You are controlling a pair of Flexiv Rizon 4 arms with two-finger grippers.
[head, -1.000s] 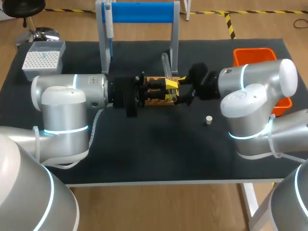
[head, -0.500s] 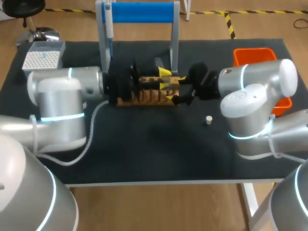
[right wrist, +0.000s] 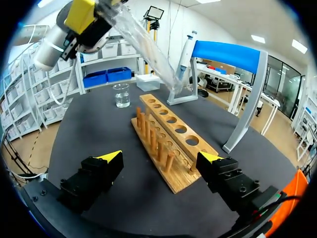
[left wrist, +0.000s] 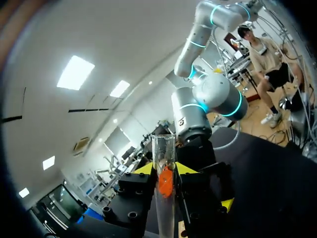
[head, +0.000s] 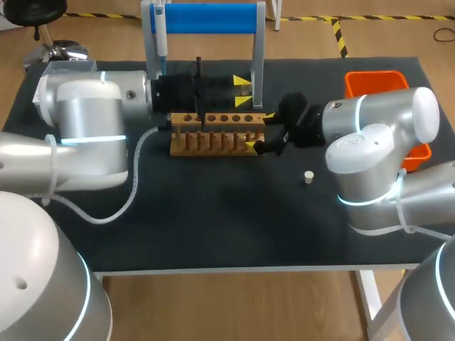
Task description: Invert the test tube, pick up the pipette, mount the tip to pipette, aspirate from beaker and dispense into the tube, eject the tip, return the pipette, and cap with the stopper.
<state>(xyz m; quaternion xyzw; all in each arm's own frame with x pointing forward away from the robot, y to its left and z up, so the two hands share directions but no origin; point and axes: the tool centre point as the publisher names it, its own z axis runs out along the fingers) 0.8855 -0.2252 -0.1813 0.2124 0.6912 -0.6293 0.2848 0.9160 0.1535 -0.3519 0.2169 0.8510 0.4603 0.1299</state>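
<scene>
The left end effector [left wrist: 163, 171] grips the test tube [right wrist: 148, 49], tilted, mouth past its fingertips, above the wooden rack [right wrist: 168, 134]. The right end effector [right wrist: 161, 157] is open at the rack's end.

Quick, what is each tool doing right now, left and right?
Left tool: closed on the test tube.
Right tool: open, holding nothing, at the end of the wooden rack.

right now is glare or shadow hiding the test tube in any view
Left wrist view: bright ceiling panels behind, yet the test tube stands out in the left hand. Right wrist view: even light, the tube plain beyond the wooden rack. Head view: no glare, but the clear tube is nearly lost against the dark hand.
</scene>
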